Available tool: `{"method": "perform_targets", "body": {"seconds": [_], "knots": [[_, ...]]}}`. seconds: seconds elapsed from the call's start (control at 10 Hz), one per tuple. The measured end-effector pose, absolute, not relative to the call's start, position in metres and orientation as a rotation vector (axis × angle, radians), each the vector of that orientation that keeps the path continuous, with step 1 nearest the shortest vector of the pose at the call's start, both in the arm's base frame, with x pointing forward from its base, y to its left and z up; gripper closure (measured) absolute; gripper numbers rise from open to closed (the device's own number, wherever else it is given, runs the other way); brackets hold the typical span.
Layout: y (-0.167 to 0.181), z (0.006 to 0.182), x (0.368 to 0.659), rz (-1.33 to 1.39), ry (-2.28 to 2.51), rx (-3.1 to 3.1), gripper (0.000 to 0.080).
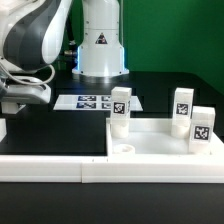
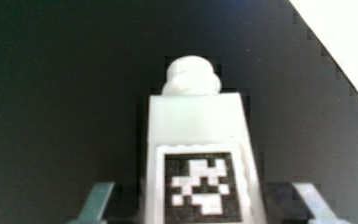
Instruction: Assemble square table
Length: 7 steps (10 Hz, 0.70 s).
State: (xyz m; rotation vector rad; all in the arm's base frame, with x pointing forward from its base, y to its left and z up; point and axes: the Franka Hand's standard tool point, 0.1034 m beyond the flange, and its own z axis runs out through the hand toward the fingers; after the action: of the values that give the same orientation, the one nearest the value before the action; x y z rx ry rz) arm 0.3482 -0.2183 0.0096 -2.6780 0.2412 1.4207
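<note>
The square table's white slab [image 1: 150,143] lies at the exterior view's right, with three tagged white legs standing on it: one [image 1: 120,108] at its left corner, two [image 1: 183,103] [image 1: 201,127] at its right. In the wrist view another white leg [image 2: 199,140] lies on the black table, tag up, its rounded peg end pointing away. My gripper [image 2: 204,208] straddles this leg, one grey finger [image 2: 101,200] on each side, shut on it. In the exterior view the gripper [image 1: 12,105] sits low at the far left, partly cut off.
The marker board [image 1: 92,102] lies flat behind the slab. A long low white border wall [image 1: 60,166] runs along the front. The robot's white base [image 1: 100,45] stands at the back. A white edge [image 2: 345,35] crosses the wrist view's corner.
</note>
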Motion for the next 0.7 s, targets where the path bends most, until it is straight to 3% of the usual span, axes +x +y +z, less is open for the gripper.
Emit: {"method": "perform_targets", "body": {"seconds": [0.1,0.5,0.7], "knots": [[-0.218,0.013,0.351,1.423,0.231,-2.681,0.0511],[-0.189,0.091,0.406,1.274,0.278,-2.778,0.0509],[-0.188,0.087,0.405,1.118,0.263,-2.856,0.0509]]}}
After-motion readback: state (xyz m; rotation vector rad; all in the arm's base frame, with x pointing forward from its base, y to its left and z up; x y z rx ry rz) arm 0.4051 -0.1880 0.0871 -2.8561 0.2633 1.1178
